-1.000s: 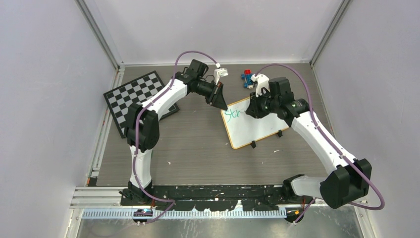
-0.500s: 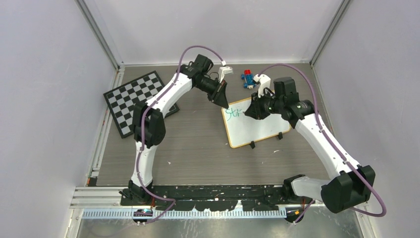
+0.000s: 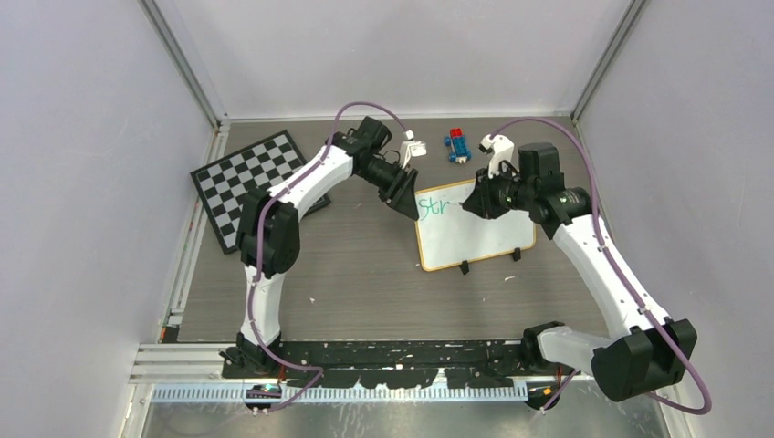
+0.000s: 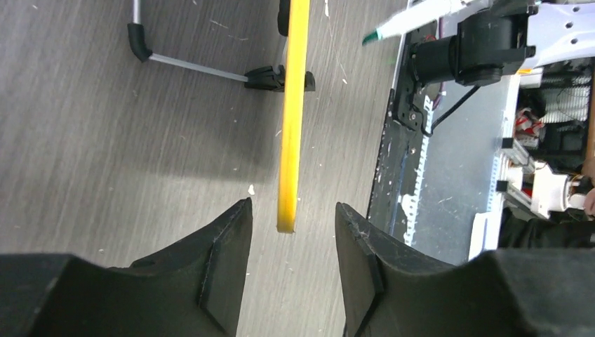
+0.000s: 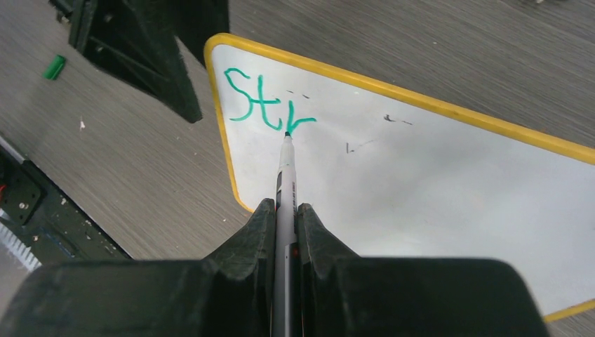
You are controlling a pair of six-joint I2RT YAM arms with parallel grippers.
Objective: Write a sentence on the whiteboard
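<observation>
The whiteboard (image 3: 479, 233) lies right of centre, white with a yellowish frame (image 5: 393, 88). On it the sentence (image 5: 263, 105) reads "Str" in green at the top left corner (image 3: 434, 207). My right gripper (image 5: 284, 209) is shut on a grey marker (image 5: 286, 179), whose tip is held clear of the board near the "r". It hovers over the board's upper part (image 3: 476, 203). My left gripper (image 4: 291, 228) is open at the board's left corner (image 3: 405, 198). The board's edge (image 4: 293, 105) shows edge-on just past its fingertips, touching neither.
A black-and-white checkerboard (image 3: 246, 178) lies at the far left. A small red-and-blue toy (image 3: 456, 144) sits behind the whiteboard. A green marker cap (image 5: 55, 67) lies on the table near the left gripper. Black clips (image 3: 465, 266) stick out from the board's near edge.
My left gripper has opened and let go of the board's corner. The board has swung to lie more level, and the right arm with the marker has shifted right.
</observation>
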